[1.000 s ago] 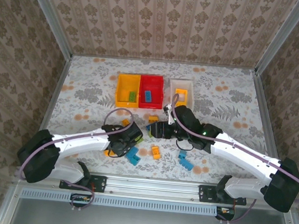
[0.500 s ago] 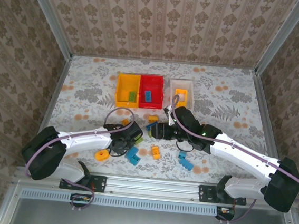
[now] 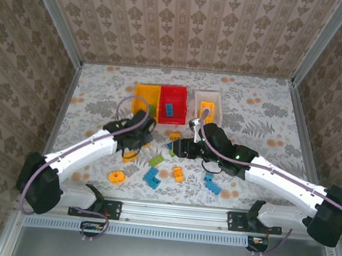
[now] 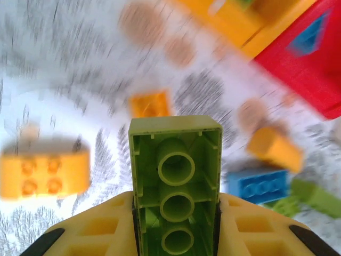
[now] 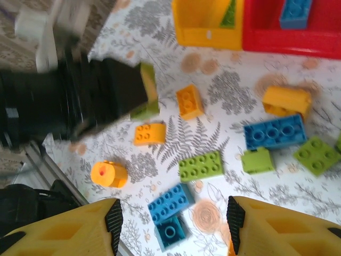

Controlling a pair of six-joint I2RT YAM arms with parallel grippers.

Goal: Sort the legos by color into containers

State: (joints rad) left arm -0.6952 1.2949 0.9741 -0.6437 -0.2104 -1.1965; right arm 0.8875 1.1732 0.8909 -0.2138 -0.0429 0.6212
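— Left pincer [image 4: 176, 224]?

— Clamped on a green brick [image 4: 176, 160], hollow underside toward the wrist camera, a finger [image 4: 96, 229] pressed flat on each long side. Raised off the table [image 3: 95, 96], still short of the yellow bin [image 3: 139, 95].

— Correct bin?

— Seemingly yes: one green brick already inside the yellow bin, a blue one in the red bin [image 3: 182, 105] right beside it, an orange one in the white bin [image 3: 196, 103] further right.

— How to make the drop clean?

— Reach forward until fully past the near wall, then centre over the bin floor, not over the rim. Keep to the left half, away from the wall next to the red bin, so no bounce into the wrong colour. Lower close to the floor before letting go. Open slowly and evenly, given a tall, light brick, probably prone to tipping. Lift straight up afterwards, without brushing the rim or nudging the bin.

— Right pincer [image 5: 173, 213]?

— Spread wide, nothing between the fingers, hanging over the loose bricks [image 5: 201, 165] in the middle of the table: orange, blue and green mixed together, short of the bins. Better held back there until clear of the left pincer, to avoid crossing paths.
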